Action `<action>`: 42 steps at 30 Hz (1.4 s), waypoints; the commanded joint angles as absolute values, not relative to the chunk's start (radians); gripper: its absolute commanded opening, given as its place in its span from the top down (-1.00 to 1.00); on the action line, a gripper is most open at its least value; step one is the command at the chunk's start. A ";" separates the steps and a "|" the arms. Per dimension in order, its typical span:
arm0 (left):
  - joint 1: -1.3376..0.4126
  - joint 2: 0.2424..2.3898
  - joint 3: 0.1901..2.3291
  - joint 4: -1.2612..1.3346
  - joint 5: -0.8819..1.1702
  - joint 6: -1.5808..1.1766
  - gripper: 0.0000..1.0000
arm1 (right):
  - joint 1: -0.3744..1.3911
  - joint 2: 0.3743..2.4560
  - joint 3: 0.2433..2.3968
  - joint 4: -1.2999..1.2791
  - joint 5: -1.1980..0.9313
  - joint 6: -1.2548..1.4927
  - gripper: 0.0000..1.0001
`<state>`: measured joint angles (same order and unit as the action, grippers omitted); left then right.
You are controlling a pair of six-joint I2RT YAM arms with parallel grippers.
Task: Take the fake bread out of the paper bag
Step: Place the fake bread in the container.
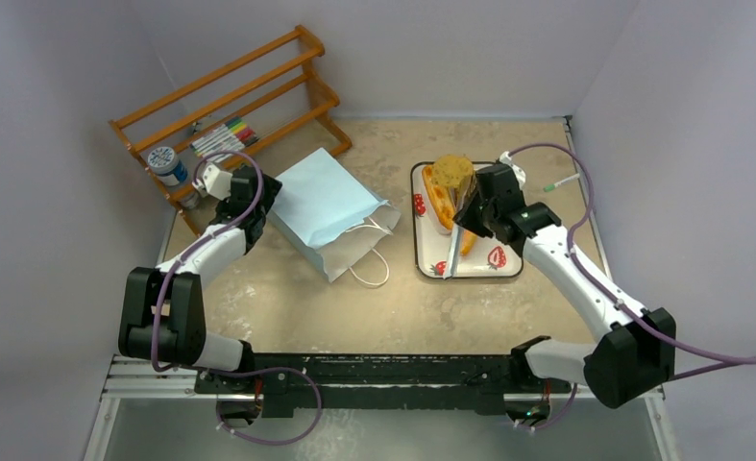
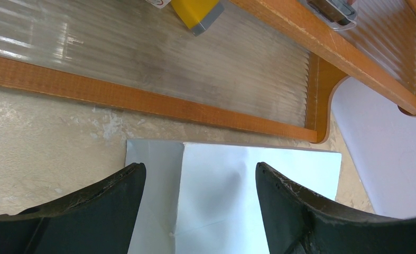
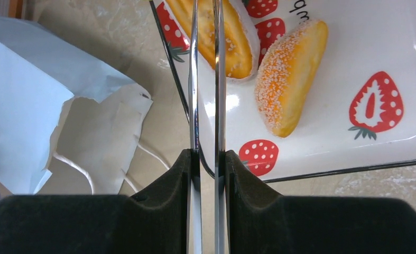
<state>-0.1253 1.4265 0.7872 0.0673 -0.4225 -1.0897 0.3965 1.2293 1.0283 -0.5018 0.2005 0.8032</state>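
Operator: Where is the fake bread (image 1: 438, 204)?

Observer: It is on the strawberry-print tray (image 1: 424, 240), to the right of the paper bag (image 1: 321, 197). In the right wrist view, a long loaf (image 3: 237, 47) with a pale edge lies along the tray's left side. A sugar-coated piece (image 3: 290, 76) lies slanted just beside it, clear of the rim. From above, a round yellow piece (image 1: 452, 173) shows at the tray's far end. Whether it rests on the tray or sits at the tool's tips I cannot tell.

Operator: And the tool?

Observer: The right gripper (image 3: 206, 159) is clamped on metal tongs (image 3: 193, 79), its pads pressing the two blades to a narrow slit. The blades run straight over the long loaf and out past the top edge of the wrist view, so their tips are hidden. The sugar-coated piece lies to the right of the blades, untouched by them.

Operator: The bag?

Observer: It lies flat on the table (image 1: 287, 298). It is light blue, with its white mouth (image 3: 105, 137) and string handles turned toward the tray's near left corner, close to it but apart. What lies deeper inside cannot be seen.

Operator: Left arm?

Observer: The left gripper (image 2: 200, 172) stands over the bag's closed far end. Its fingers (image 2: 105, 201) are spread wide with the pale paper between them. Whether they touch the paper I cannot tell. Just beyond is a wooden rack (image 1: 230, 96) with markers (image 1: 222, 136) on a shelf.
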 commanded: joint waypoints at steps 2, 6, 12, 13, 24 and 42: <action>-0.118 1.427 0.779 0.129 -0.425 -1.106 -0.51 | 0.380 1.235 1.018 -0.400 0.132 0.769 0.61; -0.118 1.427 0.772 0.130 -0.425 -1.105 -0.51 | 0.370 1.234 0.978 -0.392 0.120 0.781 0.40; -0.118 1.427 0.762 0.137 -0.425 -1.110 -0.51 | 0.362 1.221 0.896 -0.374 0.110 0.805 0.12; -0.118 1.427 0.761 0.137 -0.425 -1.110 -0.51 | 0.358 1.221 0.891 -0.374 0.108 0.806 0.10; -0.118 1.419 0.751 0.137 -0.433 -1.110 -0.50 | 0.356 1.141 0.910 -0.424 0.127 0.802 0.10; -0.119 1.403 0.830 0.073 -0.446 -1.095 -0.51 | 0.658 1.170 0.964 -0.304 0.249 0.775 0.16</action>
